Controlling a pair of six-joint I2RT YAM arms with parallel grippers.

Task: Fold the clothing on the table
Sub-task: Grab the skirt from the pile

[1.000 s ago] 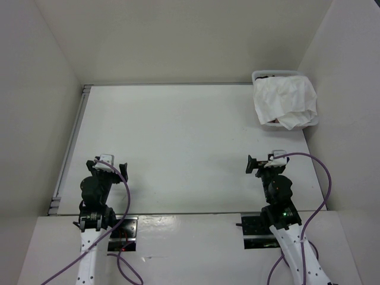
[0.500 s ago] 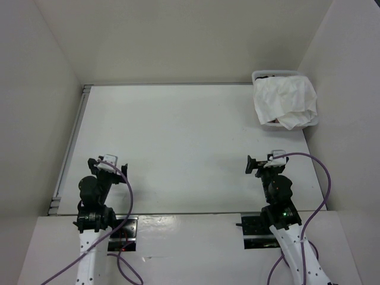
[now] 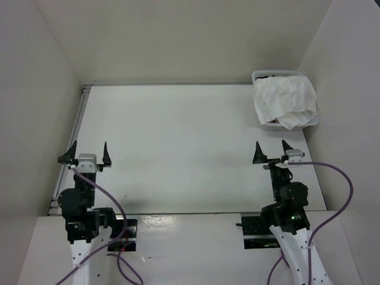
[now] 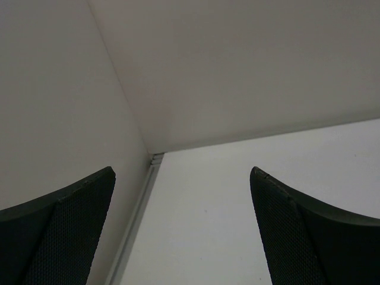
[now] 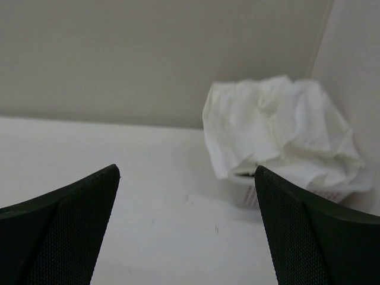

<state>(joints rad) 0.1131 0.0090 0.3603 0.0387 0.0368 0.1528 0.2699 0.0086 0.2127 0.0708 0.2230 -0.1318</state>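
Two hands, both released and spread to full width, nothing in the grasp of either. Left hand [image 3: 88,151] held above the near left part of the bench [image 3: 178,136], just beside the grey rail [image 3: 80,113] along the left edge, tips aimed toward the far wall [image 3: 178,41]. Right hand [image 3: 271,148] held above the near right part, likewise aimed away from the bases and well apart from its partner. No contact with the bench surface; none with the cloth.

Clothing [image 3: 284,101] at the bench's far right corner, crumpled and heaped over a clear plastic bin [image 3: 274,72]. White, thin and creased, draped across the bin's top and down its near side, hiding most of the rim. Pleat lines too faint to make out. Just under the cloth's lower edge, a sliver of something darker inside the bin, too small to name.

From the right wrist, seen ahead and off to the right, mostly above and beyond the right dark tip, a strip of the bin's wall peeking out below the folds. From the left wrist, only the far left corner of bench and rail against pale walls. Well apart from both hands, nearer the right one.
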